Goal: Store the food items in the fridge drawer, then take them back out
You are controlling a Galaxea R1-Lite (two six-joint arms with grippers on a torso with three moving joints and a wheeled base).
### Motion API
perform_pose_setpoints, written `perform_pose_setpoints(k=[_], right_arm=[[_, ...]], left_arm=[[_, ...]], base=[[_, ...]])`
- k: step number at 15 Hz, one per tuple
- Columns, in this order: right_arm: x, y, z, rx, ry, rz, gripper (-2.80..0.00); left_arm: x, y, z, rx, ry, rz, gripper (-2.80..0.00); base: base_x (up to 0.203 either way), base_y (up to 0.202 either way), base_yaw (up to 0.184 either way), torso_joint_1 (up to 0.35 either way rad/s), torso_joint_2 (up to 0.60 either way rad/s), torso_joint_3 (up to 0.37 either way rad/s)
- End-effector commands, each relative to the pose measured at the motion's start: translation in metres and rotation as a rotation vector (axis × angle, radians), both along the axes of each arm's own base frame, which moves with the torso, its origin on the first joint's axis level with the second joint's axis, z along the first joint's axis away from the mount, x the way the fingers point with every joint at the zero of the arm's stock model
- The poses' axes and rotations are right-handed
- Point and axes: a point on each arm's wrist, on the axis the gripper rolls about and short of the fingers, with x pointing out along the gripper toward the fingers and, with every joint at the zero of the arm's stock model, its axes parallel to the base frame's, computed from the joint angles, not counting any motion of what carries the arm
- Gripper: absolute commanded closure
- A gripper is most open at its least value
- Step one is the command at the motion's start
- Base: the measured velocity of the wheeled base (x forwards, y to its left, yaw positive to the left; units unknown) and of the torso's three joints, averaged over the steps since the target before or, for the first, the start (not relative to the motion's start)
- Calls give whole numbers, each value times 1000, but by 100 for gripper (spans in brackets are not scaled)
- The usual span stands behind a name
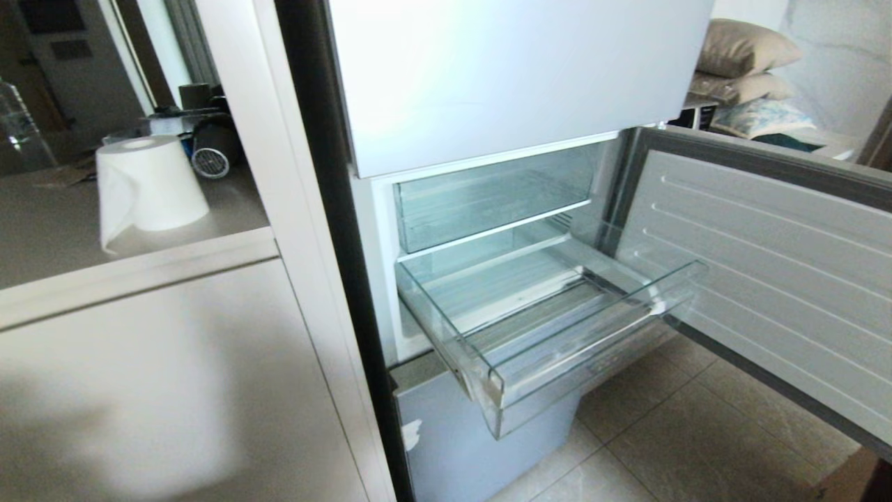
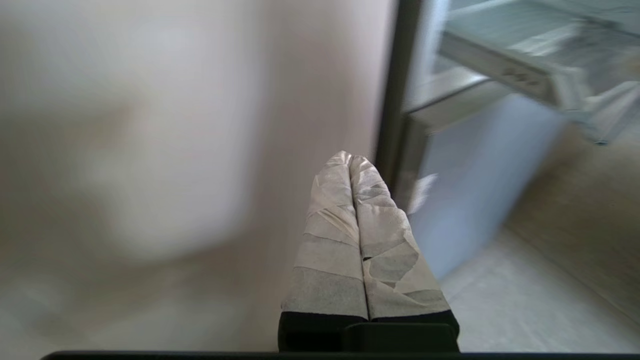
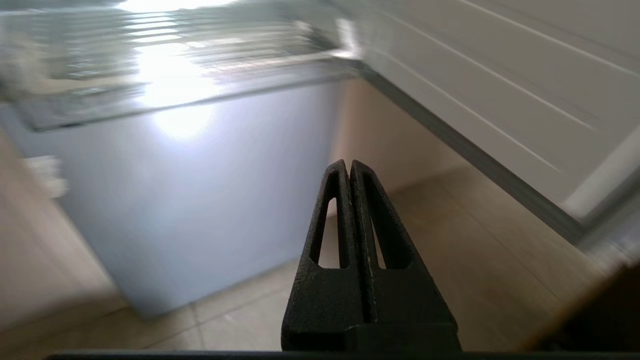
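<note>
**One drawer pulled out, two grippers clenched on nothing**

One fridge [image 1: 488, 84] stands with one door [image 1: 766, 279] swung wide. One fridge drawer [image 1: 557, 328], clear plastic, is drawn out of the cabinet, and nothing lies in it. One more clear bin [image 1: 488, 202] sits shut above it. No food item shows in any view. One roll of paper towel [image 1: 150, 185] stands on the counter [image 1: 83, 237] beside the fridge.

Two grippers hang low before the fridge. The left gripper [image 2: 350, 157], its fingers taped and pressed together empty, has the drawer above and beyond its tips. The right gripper [image 3: 348, 162], black fingers likewise clenched on nothing, points at the lower blue-grey panel [image 3: 200, 200], with the drawer above its tips.
</note>
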Motion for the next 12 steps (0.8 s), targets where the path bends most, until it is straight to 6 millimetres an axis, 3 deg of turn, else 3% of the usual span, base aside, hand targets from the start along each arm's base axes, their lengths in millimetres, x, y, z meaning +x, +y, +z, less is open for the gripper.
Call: perform_pose_setpoints(k=[1,6,9,12], right_arm=[[0,0,0,-2,2,1,0],[0,0,0,7,2,4,0],[0,0,2,-4,-7,2,0],[-14,-1,45,4,-95,-56,0]], left_arm=[[0,0,0,0,1,1,0],[0,0,0,0,1,1,0],[0,0,0,0,1,1,0],[0,0,0,0,1,1,0]], base=[[6,5,-177,0,2,2],[2,9,-177,4,1,1],[2,4,-100,1,2,5],[0,0,0,0,0,0]])
